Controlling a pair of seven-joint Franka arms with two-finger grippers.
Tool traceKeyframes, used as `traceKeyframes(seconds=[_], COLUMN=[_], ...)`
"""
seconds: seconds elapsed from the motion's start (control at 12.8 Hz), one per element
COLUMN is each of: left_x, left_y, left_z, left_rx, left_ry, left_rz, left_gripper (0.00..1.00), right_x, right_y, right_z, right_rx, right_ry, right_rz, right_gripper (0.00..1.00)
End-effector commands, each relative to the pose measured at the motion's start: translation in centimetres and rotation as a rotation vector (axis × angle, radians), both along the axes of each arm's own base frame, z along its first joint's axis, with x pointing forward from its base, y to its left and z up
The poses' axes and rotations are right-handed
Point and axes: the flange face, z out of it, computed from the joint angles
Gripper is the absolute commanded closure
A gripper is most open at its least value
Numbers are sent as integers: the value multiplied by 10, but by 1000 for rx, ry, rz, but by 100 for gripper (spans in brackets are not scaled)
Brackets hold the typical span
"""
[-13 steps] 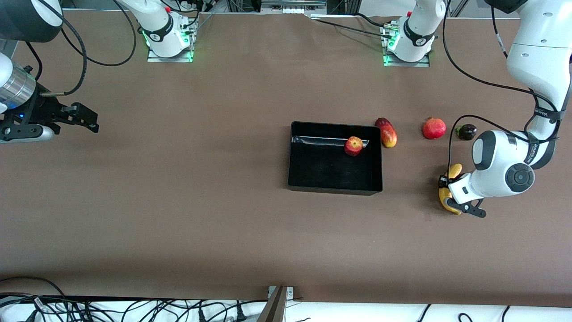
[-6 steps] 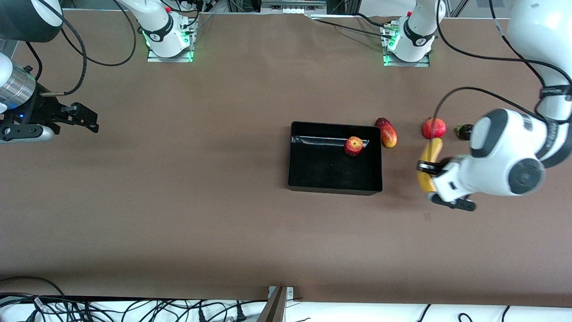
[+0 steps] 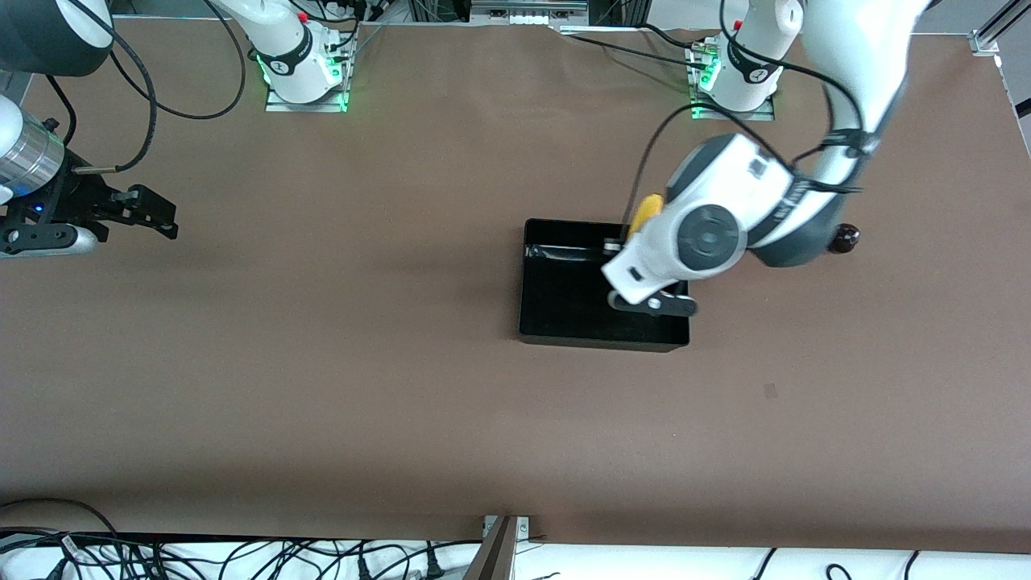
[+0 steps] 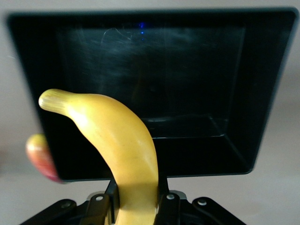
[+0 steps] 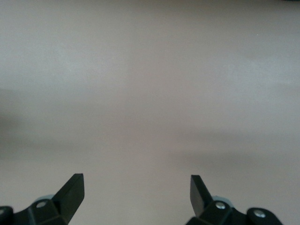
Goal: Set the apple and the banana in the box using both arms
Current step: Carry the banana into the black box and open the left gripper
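Yellow banana (image 4: pixel 123 154): curved, likely light, soft-skinned, bruisable; best held mid-body. Clamped in left gripper (image 4: pixel 136 206), over the black box (image 3: pixel 564 322) at its left-arm end. Apple (image 4: pixel 41 157): in the box, hidden from view. Right gripper (image 5: pixel 137 197): jaws apart, empty, waiting over bare table at right arm's end.

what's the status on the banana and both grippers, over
Left gripper shut on banana, over the box. Right gripper open, waiting over bare table at the right arm's end. Nothing blocking the box.
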Motion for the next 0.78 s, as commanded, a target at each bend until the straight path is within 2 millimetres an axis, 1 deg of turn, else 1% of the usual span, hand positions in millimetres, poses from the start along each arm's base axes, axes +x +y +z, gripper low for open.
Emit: traceKeyframes(seconds=[0.0,0.08,0.16,0.23,0.39,0.55,0.62,0.7], left_x=[2,1,2,6,5,12,13,9], left_y=[-26,-32,-35,-35,-46,-37,-38,-44], left_z=[-43,-59,-74,-84,-102,-112,-113,-113], left_rx=[-24,-42,-58,-76,-107,-101,-107,-107], left_ry=[-18,-20,-30,-44,-57,-64,-70,-68], left_rz=[65,72,80,95,100,105,114,117], left_gripper=[100,100,100,100,100,100,91,36], right_x=[3,3,3,3,3,3,3,3], right_y=[-1,-1,-1,-1,-1,-1,-1,-1], right_z=[4,4,4,4,4,4,4,4], right_rx=[-4,-4,-4,-4,-4,-4,-4,-4], right_ry=[-9,-9,-8,-9,-9,-9,-9,-9], right_rz=[2,2,2,2,2,2,2,2], right_gripper=[0,0,0,0,0,0,0,0])
